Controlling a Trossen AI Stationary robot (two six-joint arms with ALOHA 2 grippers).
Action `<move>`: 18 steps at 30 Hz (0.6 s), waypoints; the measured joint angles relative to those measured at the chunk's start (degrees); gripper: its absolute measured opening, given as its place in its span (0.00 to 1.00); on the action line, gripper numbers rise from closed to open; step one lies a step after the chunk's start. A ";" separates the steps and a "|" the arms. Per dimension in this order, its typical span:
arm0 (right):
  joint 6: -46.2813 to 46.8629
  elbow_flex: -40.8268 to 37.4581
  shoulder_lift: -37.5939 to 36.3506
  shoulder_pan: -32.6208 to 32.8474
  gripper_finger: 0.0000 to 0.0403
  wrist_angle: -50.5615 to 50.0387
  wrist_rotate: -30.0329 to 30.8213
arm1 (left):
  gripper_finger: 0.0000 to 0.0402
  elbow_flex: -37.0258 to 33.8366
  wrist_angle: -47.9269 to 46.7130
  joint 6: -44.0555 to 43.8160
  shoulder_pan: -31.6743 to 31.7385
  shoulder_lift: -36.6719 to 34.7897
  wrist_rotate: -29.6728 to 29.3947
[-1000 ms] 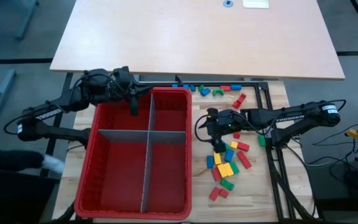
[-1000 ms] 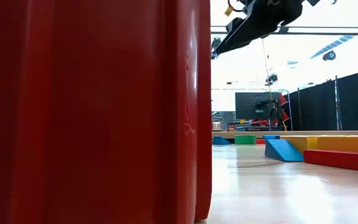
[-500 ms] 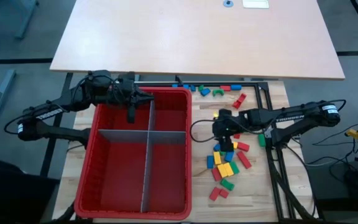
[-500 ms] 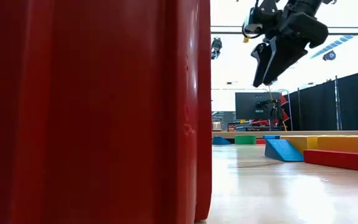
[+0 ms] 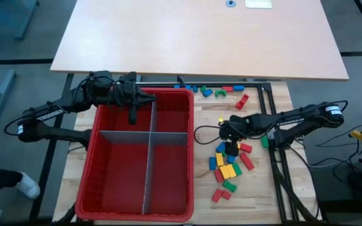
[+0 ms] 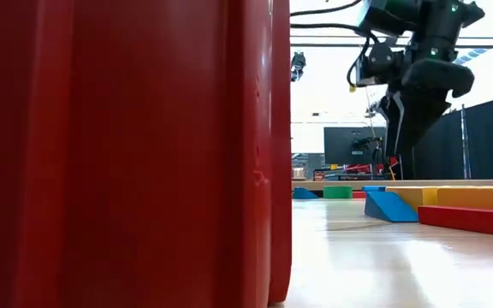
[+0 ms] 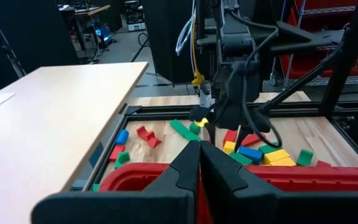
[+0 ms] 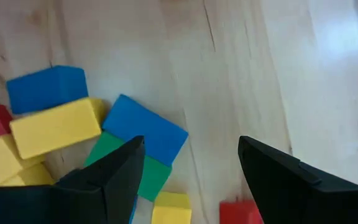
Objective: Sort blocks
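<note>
Over the last second the right gripper [image 5: 232, 147] has shifted slightly and come down a little over the pile of blocks [image 5: 228, 164]; the left gripper [image 5: 132, 117] has barely shifted.

Seen from above, the blocks lie on the wooden tabletop [image 5: 203, 188] beside the bin, with a smaller scatter near its far edge. The left gripper hangs over the bin's far rim, by the grey divider [image 5: 148, 164].

At table height, the bin's wall fills the left half. The right gripper [image 6: 403, 162] points straight down, and its tips are still in view above a blue wedge [image 6: 389, 206], a yellow block [image 6: 469, 197] and a red one [image 6: 467, 219].

The left wrist camera shows the left gripper [image 7: 199, 151] clenched, its fingers pressed together above the bin's rim, the right arm beyond it.

The right wrist camera shows the right gripper [image 8: 190, 146] released, fingers spread wide just above a blue block [image 8: 151, 129], holding nothing.
</note>
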 joint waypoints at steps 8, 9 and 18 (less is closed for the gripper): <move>6.34 -0.61 0.04 0.00 0.62 1.59 0.14 | 0.00 0.00 -0.52 2.92 0.00 0.00 0.04; 7.09 -0.62 0.21 0.00 0.62 1.70 0.15 | 0.00 0.00 -0.64 3.54 0.00 0.00 0.04; 10.58 -0.70 4.47 0.13 0.65 1.58 -0.75 | 0.05 0.00 -0.93 7.76 0.00 0.00 0.04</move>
